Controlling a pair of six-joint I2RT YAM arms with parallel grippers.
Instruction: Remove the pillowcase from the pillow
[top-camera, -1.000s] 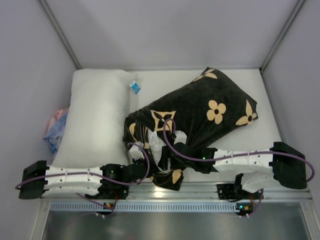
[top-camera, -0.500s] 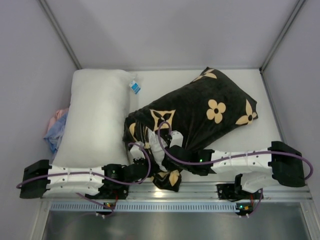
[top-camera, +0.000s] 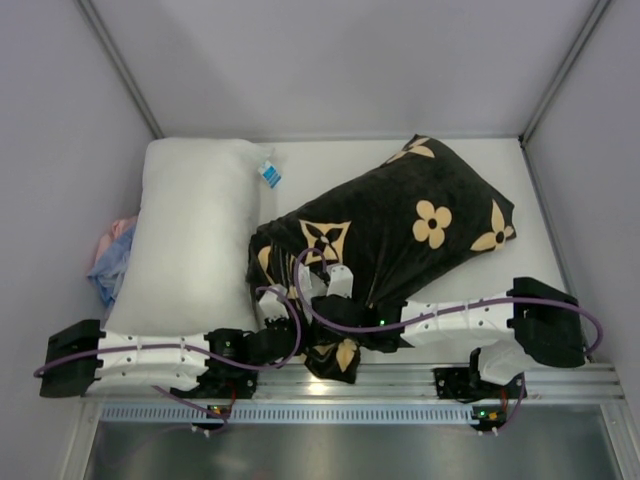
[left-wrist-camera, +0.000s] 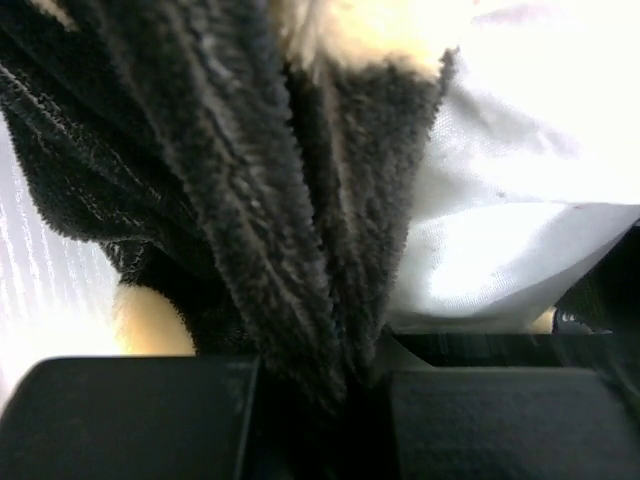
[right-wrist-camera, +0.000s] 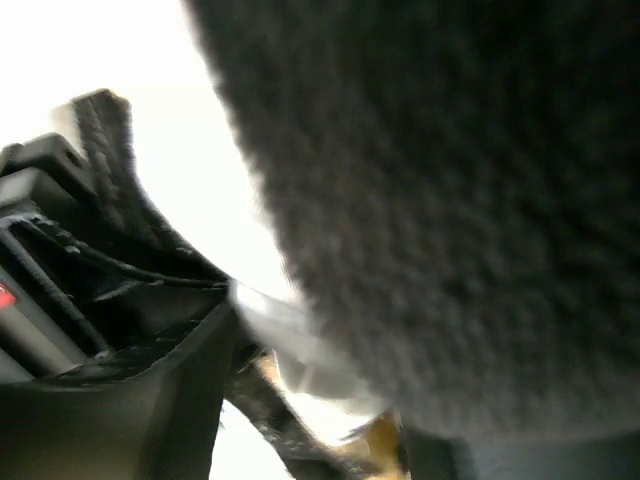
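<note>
While my left gripper (left-wrist-camera: 322, 390) pinches the pillowcase (top-camera: 400, 235) mouth at the near table (top-camera: 330, 165) edge, I'd anchor it low and, as the right gripper (top-camera: 330, 288) is still closing, get that one firmly onto the white pillow (left-wrist-camera: 520, 200) before pulling them apart.

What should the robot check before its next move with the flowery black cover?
1. Left hand shut on the black velvety flower-print pillowcase: ok.
2. Right hand gripping something: not ok, it is still closing.
3. White pillow showing at the cover's opening: ok.
4. Pillow out of the pillowcase: not ok, mostly inside.
5. Second plump white pillow apart from the pillowcase: cannot tell, their edges meet or nearly meet.
</note>
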